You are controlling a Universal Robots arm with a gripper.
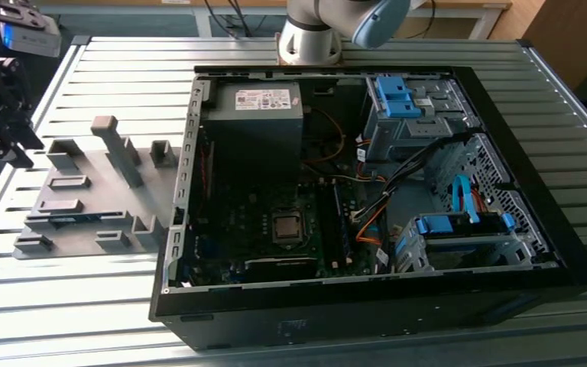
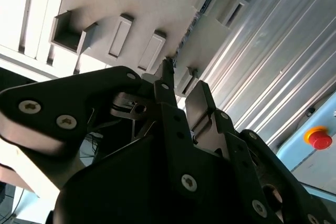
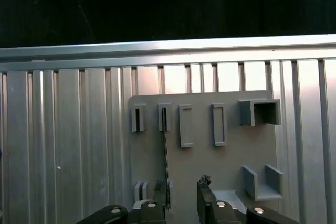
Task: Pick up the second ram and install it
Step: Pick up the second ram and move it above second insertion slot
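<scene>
A grey holder plate point(image 1: 100, 202) lies on the slatted metal desk point(image 1: 120, 69), at the exterior view's left of an open PC case point(image 1: 375, 313). In both wrist views the second ram point(image 3: 166, 156) point(image 2: 188, 32), a thin strip, stands on edge in the holder's slotted blocks. The gripper point(image 3: 182, 187) point(image 2: 182, 77) hangs over the strip's near end. Its fingers point(image 3: 205, 190) are partly open and hold nothing. The strip lines up with one fingertip rather than the middle of the gap; whether they touch cannot be told.
</scene>
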